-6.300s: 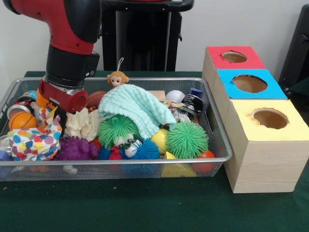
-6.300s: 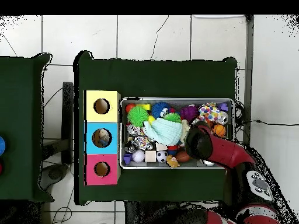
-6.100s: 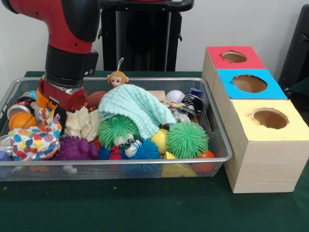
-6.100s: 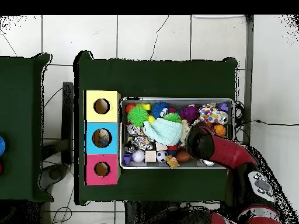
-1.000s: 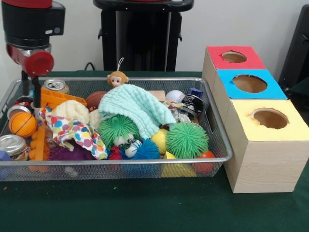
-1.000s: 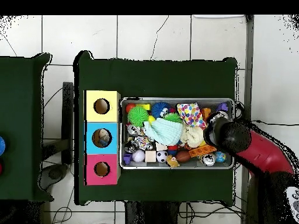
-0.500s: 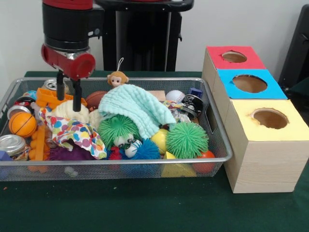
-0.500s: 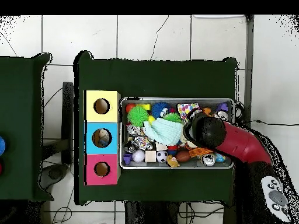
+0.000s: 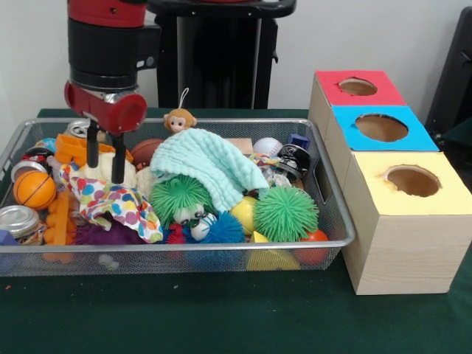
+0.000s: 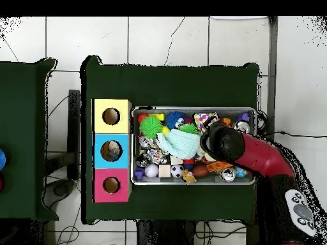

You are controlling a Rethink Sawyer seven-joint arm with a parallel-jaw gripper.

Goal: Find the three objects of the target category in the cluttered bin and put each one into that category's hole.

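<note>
The gripper [image 9: 103, 161] was seen lowered into the left half of the wire bin [image 9: 335, 221], its two dark fingers [image 9: 117, 160] spread apart with nothing between them, the tips hovering above a cream fabric lump [image 9: 103, 171] just behind the polka-dot cloth [image 9: 110, 200]. The step in hand was judged to be the search itself: no object was held, and the target category could not be told from the frames. Candidate groups were scattered through the clutter (spiky rubber balls, small sport balls, tins): a green spiky ball [image 9: 285, 213] lay near the right end, a second green one [image 9: 179, 198] sat half under the mint towel [image 9: 210, 166], a small orange basketball [image 9: 34, 189] rested by the left wall, and a drinks can [image 9: 77, 129] lay at the back left. The three holed boxes stood in a row just beside the bin's right end, the yellow box [image 9: 413, 221] nearest the camera, the blue box [image 9: 380, 127] and red box [image 9: 358, 87] behind it. In the overhead view the arm [image 10: 255, 156] hid the spot below the wrist. The next move was thought to call for either a closing on the fabric to lift it aside, or a shift to an exposed target and a carry across the whole bin to its hole; snagging loose cloth was considered the main risk.
</note>
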